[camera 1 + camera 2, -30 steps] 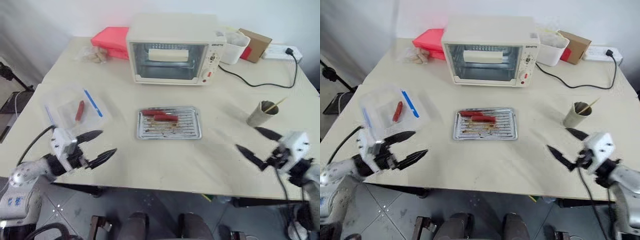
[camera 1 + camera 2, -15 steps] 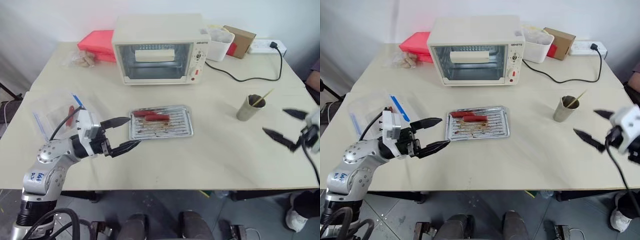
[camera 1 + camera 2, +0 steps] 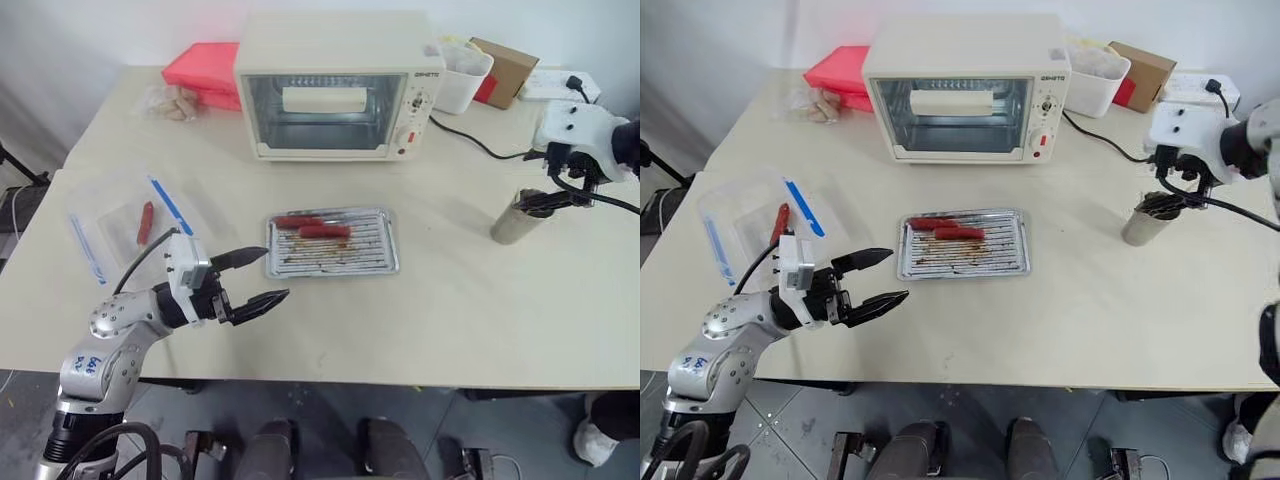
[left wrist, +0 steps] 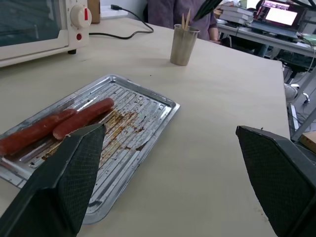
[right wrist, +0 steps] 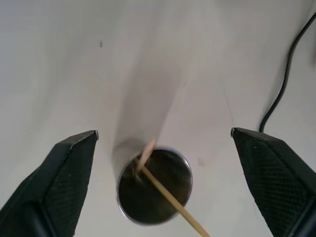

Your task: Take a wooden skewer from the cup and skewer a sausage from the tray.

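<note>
**Right claw poised over the cup, skewer not yet taken**

The right claw hangs directly above the cup, its two black fingers spread wide to either side of the rim and empty. Between them, a wooden skewer leans out of the cup's mouth at a slant (a second stick seems to stand beside it). The step in hand is judged to be the pick: the claw should descend until the fingertips bracket the protruding stick above the rim, then pinch it along its length, not across the cup wall, and lift straight out so the light cup is not tipped.

The left claw hovers just above the desk, fingers parted and holding nothing. Just ahead of it lies the tray, and at the tray's far side rest two sausages side by side; the nearer sausage is the easier target. Beyond the tray stands a toaster oven.
</note>
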